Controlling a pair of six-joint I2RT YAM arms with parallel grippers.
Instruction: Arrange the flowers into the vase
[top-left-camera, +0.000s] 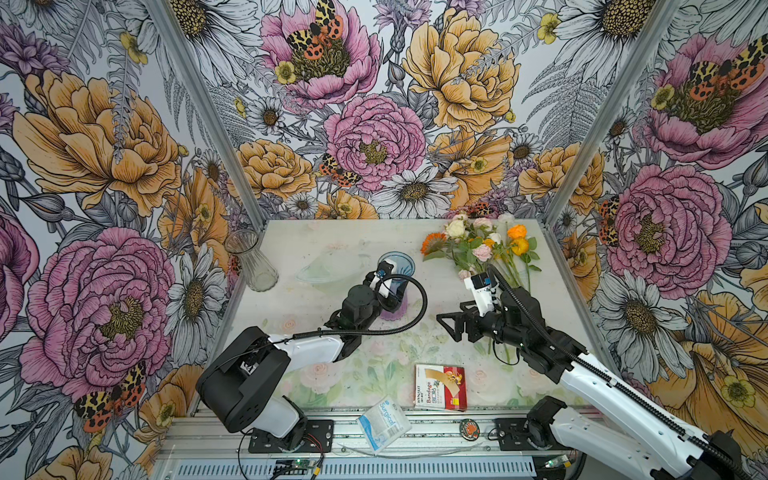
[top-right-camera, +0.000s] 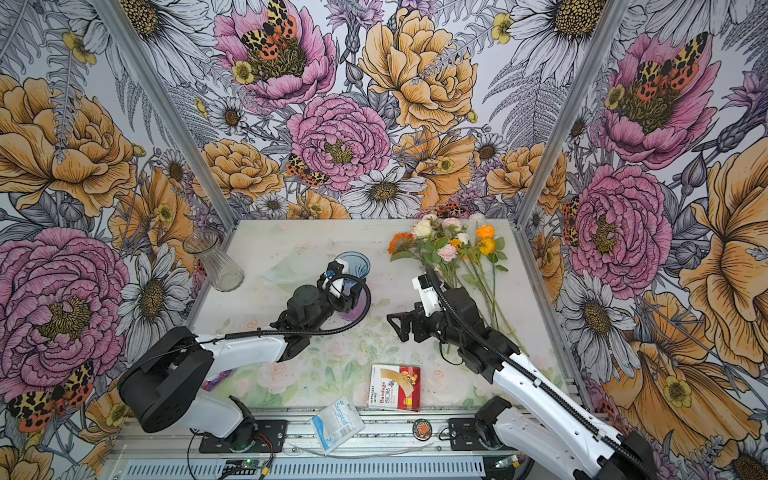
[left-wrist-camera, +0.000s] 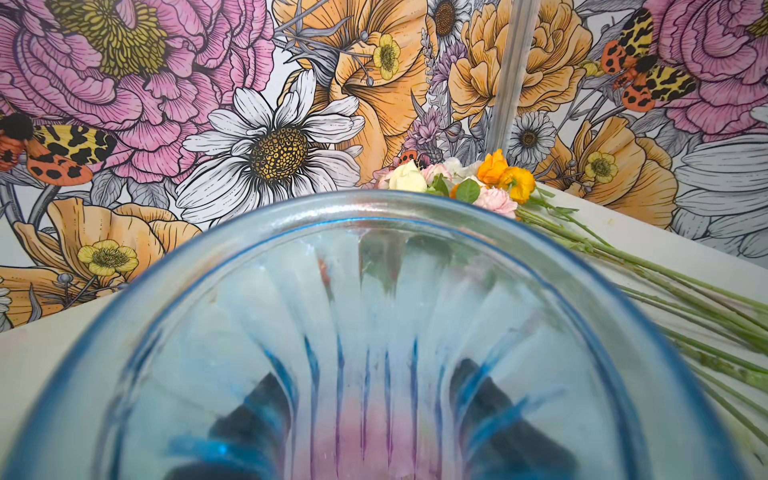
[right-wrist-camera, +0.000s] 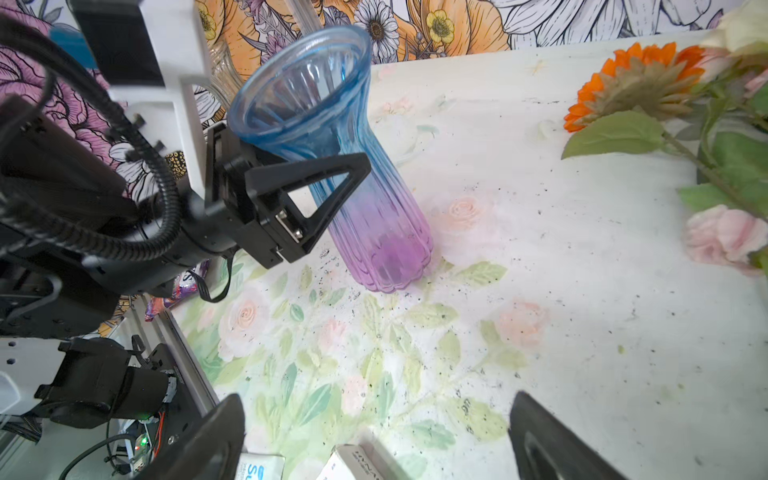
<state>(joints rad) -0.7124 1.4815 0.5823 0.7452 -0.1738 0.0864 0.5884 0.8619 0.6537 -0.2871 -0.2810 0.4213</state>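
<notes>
So, left gripper (top-left-camera: 392, 297) was clamped round blue-purple vase (right-wrist-camera: 374, 216) mid-table. Meanwhile flowers (top-left-camera: 482, 245) lay bunched on table (top-left-camera: 332, 241), far right, heads toward back wall. Right gripper (top-left-camera: 448, 328) gaped wide, empty, just beside them.

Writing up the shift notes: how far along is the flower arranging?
Nothing is done yet: the blue-and-purple vase is empty. In hand: the left gripper is shut on that vase, while the right gripper is open and holds nothing. Left: all the flowers lie bunched on the table, to be moved in.
</notes>
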